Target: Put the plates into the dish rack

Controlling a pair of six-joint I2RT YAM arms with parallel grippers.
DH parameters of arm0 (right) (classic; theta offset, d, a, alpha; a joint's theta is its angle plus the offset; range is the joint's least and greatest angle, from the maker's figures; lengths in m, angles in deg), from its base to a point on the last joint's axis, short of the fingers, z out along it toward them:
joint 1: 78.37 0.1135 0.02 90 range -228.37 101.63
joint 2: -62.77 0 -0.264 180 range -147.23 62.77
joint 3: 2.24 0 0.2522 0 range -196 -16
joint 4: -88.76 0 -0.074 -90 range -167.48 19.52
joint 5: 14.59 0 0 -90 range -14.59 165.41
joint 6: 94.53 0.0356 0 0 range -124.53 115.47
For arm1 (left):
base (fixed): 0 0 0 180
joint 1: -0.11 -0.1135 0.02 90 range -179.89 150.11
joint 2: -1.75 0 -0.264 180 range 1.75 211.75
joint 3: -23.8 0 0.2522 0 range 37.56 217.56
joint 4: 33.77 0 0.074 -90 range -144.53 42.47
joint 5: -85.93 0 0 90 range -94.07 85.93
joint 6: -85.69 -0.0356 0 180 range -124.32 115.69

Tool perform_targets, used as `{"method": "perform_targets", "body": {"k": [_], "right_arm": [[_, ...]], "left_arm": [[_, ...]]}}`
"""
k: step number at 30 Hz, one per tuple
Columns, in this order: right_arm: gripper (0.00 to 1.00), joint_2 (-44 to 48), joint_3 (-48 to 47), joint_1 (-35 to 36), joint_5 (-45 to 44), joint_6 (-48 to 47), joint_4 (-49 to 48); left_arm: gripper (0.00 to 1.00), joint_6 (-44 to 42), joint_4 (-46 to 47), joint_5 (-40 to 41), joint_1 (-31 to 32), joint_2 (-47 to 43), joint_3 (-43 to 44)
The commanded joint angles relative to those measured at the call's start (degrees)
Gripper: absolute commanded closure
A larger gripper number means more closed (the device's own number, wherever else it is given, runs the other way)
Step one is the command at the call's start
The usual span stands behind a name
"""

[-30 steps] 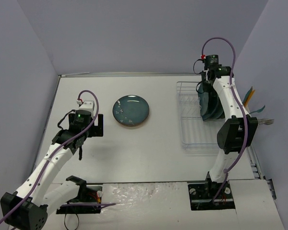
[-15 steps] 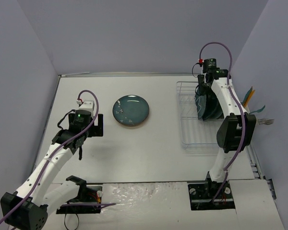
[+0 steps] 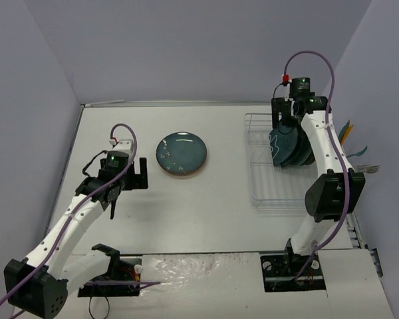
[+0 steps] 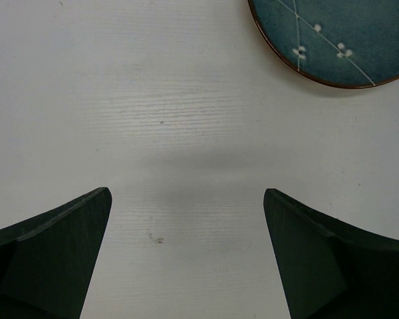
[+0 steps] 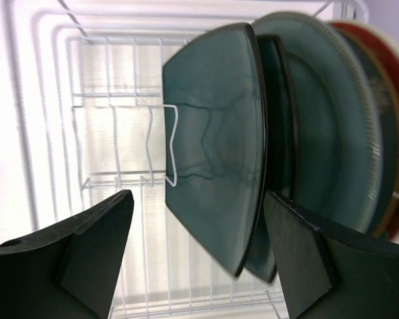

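Note:
A glossy blue-teal round plate (image 3: 181, 154) with small white flowers lies flat on the white table; its rim (image 4: 339, 40) shows at the top right of the left wrist view. My left gripper (image 3: 142, 174) (image 4: 186, 193) hovers open over bare table, left of that plate. The white wire dish rack (image 3: 266, 189) (image 5: 106, 133) holds several plates on edge: a dark teal squarish one (image 5: 216, 166) in front, a grey-green round one (image 5: 326, 133) and a red one (image 5: 394, 139) behind. My right gripper (image 3: 287, 123) (image 5: 198, 199) is open above the rack, its jaws either side of the squarish plate's edge.
Orange and teal utensil handles (image 3: 346, 133) and a fork (image 3: 366, 169) stick out at the rack's right side. Lilac walls close in the table on the left, back and right. The near half of the rack (image 3: 272, 193) holds nothing.
My right gripper has opened and let go of the dark teal squarish plate, which now stands in the rack; the wrist has risen slightly. The left arm has shifted a little.

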Motion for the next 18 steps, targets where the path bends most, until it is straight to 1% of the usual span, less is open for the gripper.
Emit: {"method": "perform_targets", "body": {"k": [1,3,5,7,8,10,11,12,14,16,18], "right_arm": [[0.2,10.9,-1.4,0.6,3.1,1.6,-1.8],[0.17,14.0,0.7,0.8,6.0,3.6,-3.9],[0.16,17.6,7.4,1.3,13.5,7.6,-8.6],[0.15,21.7,15.7,3.0,20.1,14.0,-16.7],[0.15,23.0,19.1,4.4,21.5,16.7,-20.4],[0.15,25.0,26.6,9.6,22.6,23.9,-29.3],[0.15,24.8,28.1,12.4,22.8,27.3,-33.0],[0.15,24.5,29.8,14.3,22.9,28.2,-35.7],[0.15,22.3,34.2,18.2,23.1,34.7,-42.8],[0.15,18.6,37.3,20.6,23.0,38.3,-50.1],[0.15,14.0,37.3,22.3,22.6,40.2,-53.3]], "left_arm": [[0.03,4.6,4.3,-3.9,-0.4,2.9,5.3],[0.03,5.3,4.8,-4.8,-0.4,3.8,5.7],[0.03,5.9,5.8,-4.8,-0.4,4.2,5.7],[0.03,6.4,7.2,-5.0,-0.5,4.5,5.0],[0.03,6.5,7.6,-5.3,-0.5,4.6,4.7],[0.03,7.7,7.9,-5.7,-0.6,4.9,4.0],[0.03,7.8,7.8,-5.9,-0.7,4.9,3.8],[0.03,7.9,7.7,-6.0,-0.7,4.8,3.8],[0.03,7.5,6.5,-5.9,-0.9,3.8,3.6],[0.03,6.7,5.5,-4.9,-1.1,2.4,3.4],[0.03,5.7,4.8,-4.1,-1.3,0.1,2.7]]}}
